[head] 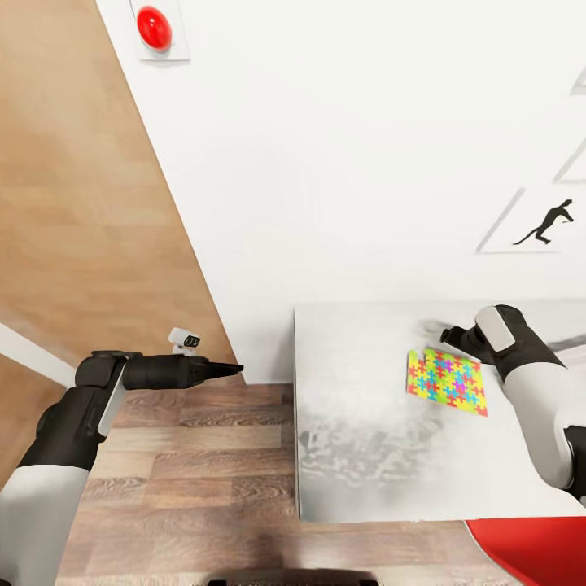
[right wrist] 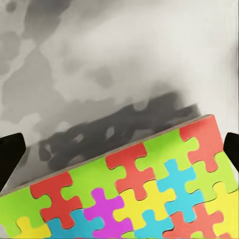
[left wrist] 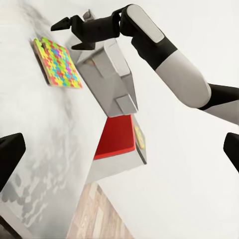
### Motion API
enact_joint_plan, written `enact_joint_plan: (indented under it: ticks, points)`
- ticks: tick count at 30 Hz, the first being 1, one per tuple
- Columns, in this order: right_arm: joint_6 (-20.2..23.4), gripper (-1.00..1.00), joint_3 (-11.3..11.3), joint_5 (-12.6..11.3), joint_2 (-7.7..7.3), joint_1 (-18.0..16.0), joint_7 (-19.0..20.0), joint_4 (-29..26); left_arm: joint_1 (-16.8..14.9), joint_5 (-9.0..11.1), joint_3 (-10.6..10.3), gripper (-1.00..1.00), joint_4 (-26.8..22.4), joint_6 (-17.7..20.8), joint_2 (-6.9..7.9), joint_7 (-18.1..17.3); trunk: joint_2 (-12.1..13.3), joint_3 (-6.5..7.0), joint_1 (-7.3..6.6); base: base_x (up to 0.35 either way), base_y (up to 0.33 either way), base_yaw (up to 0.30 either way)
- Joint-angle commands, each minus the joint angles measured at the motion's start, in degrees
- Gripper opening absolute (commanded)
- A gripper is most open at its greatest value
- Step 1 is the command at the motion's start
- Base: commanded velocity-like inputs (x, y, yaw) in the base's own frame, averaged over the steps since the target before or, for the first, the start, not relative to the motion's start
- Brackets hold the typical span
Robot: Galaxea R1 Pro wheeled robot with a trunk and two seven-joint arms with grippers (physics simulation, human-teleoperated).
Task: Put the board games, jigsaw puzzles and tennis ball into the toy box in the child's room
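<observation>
A jigsaw puzzle (head: 447, 381) is seen lying near the table's (head: 366, 456) right edge; the right gripper (left wrist: 68, 32), open and empty, is poised just above it, while the left gripper is also open and empty.

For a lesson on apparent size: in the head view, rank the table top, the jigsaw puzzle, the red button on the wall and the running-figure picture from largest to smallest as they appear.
1. table
2. running-figure picture, cut off by the frame edge, so only its visible part counts
3. jigsaw puzzle, close to the picture in size, so this order is unsure
4. red button
</observation>
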Motion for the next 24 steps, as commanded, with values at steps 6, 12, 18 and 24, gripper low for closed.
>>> enact_joint_plan:
  ticks: [6,12,18,24]
  points:
    - [0.01,1.0,-0.05,-0.64,-0.87,-0.04,-0.53,-0.07,-0.03,-0.01,-0.02,1.0,-0.01,0.61,0.02,-0.21,-0.1,-0.65,0.03,0.005,0.0,0.0]
    - [-0.01,1.0,-0.05,-0.65,-1.1,-0.02,-0.53,-0.07,-0.03,-0.01,-0.02,1.0,-0.01,0.61,0.02,-0.21,-0.1,-1.21,0.03,0.0,0.0,0.0]
    - [-1.28,1.0,-0.03,-0.72,-1.13,0.04,-0.53,-0.07,-0.03,-0.01,-0.02,1.0,-0.01,0.61,0.02,-0.21,-0.1,-1.77,0.03,0.0,0.0,0.0]
    - [-1.79,1.0,-0.02,-0.77,-1.14,0.05,-0.49,-0.07,-0.03,-0.01,-0.02,1.0,-0.01,0.61,0.02,-0.21,-0.1,-2.34,0.03,0.0,0.0,0.0]
